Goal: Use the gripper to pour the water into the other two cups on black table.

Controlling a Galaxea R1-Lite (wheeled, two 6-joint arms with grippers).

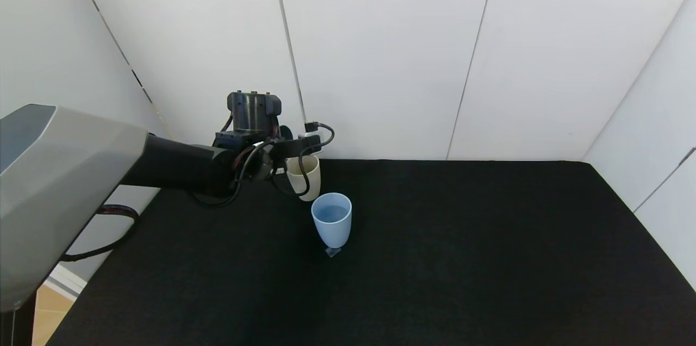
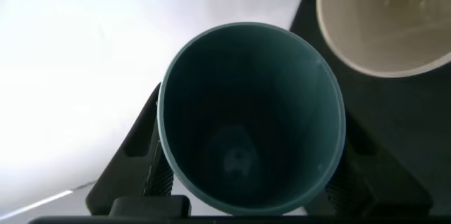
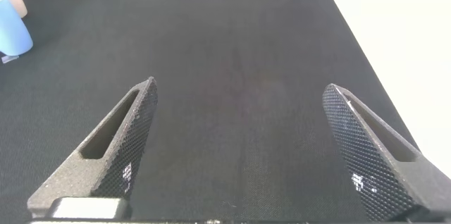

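My left gripper is shut on a wider teal-green tumbler; its dark inside fills the left wrist view. The tumbler's rim is close beside the mouth of the beige cup. In the head view the left gripper hangs at the back left of the black table, right over the beige cup; the wrist hides the teal tumbler there. The light blue cup stands upright just in front of the beige one, with water in it. My right gripper is open and empty, high over bare table.
White walls close the table at the back and on both sides. A small clear tab lies at the blue cup's foot. The blue cup also shows far off in the right wrist view.
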